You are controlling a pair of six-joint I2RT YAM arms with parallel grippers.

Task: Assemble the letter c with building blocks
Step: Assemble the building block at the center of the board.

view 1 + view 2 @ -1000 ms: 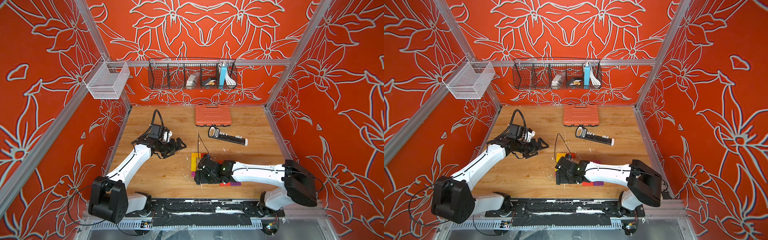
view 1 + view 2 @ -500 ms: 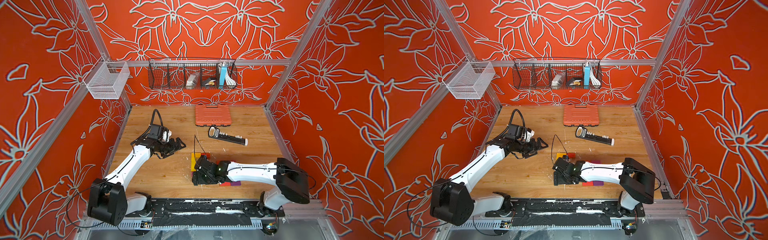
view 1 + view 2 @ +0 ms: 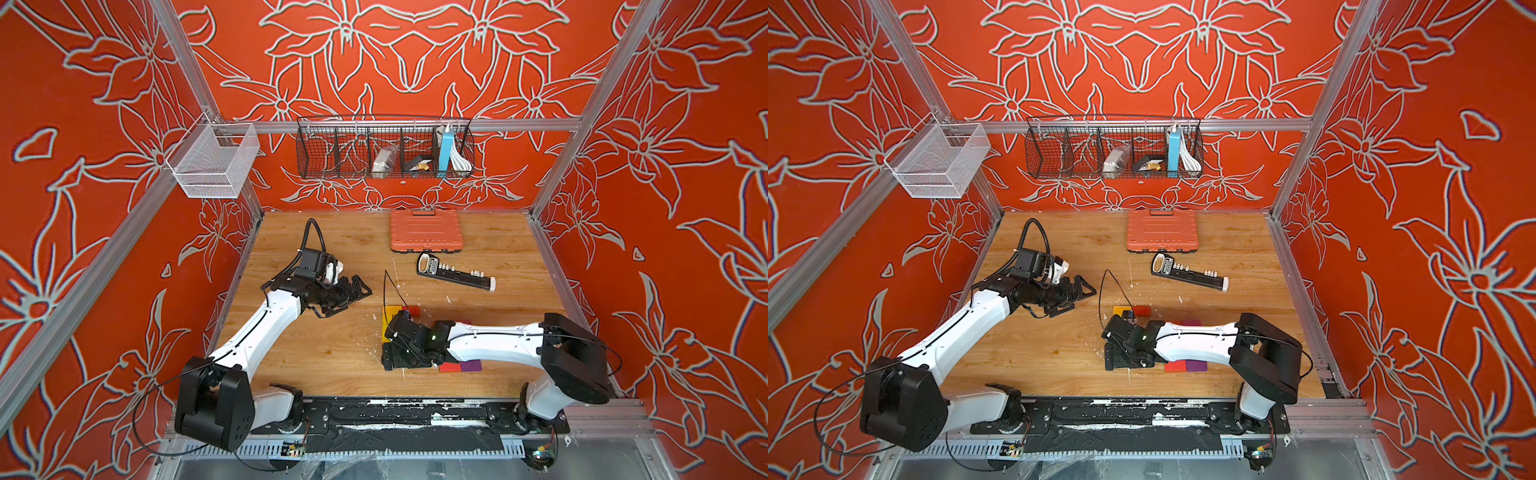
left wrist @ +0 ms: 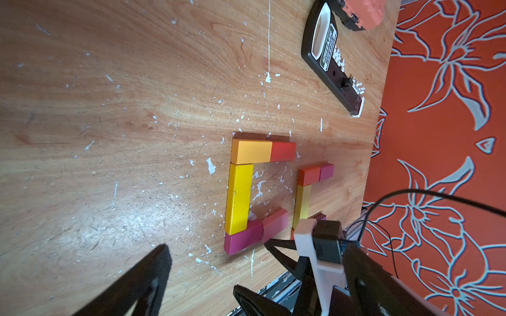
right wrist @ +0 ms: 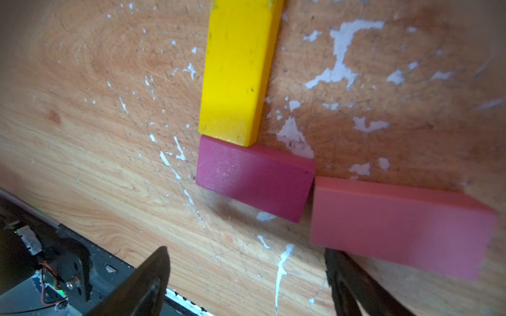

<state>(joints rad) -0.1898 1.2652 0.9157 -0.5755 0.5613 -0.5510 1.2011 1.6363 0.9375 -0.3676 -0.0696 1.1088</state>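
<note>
So the blocks sit around 5 o'clock on the table (image 3: pixel 332 353), and in the left wrist view they already read as a C. The long yellow block (image 5: pixel 238 68) is the spine, an orange block (image 4: pixel 250 151) and a red block (image 4: pixel 283 151) make the far arm, and a magenta block (image 5: pixel 254 180) butts the near end. The pink block (image 5: pixel 397 227) lies just beside the magenta one with a sliver of a gap and a bit crooked, so I'd guess that's why the right gripper (image 5: pixel 246 254) is parked low over that corner: it's there to square up or nudge the last piece. Its jaws are spread and gripping nothing. One finger sits right by the pink block's edge, but I can't tell if it touches. A second, smaller set of blocks (image 4: pixel 302 202) sits toward 3 o'clock of the C, partly hidden under the right arm. The left gripper (image 3: pixel 353 297) hangs out near 9 o'clock, also spread wide and empty, probably just keeping clear and giving its camera a view. Compared with a second ago, the right arm has crept a little toward 9 o'clock with its elbow swinging in, the left arm hasn't budged, and neither set of jaws looks any different.
</note>
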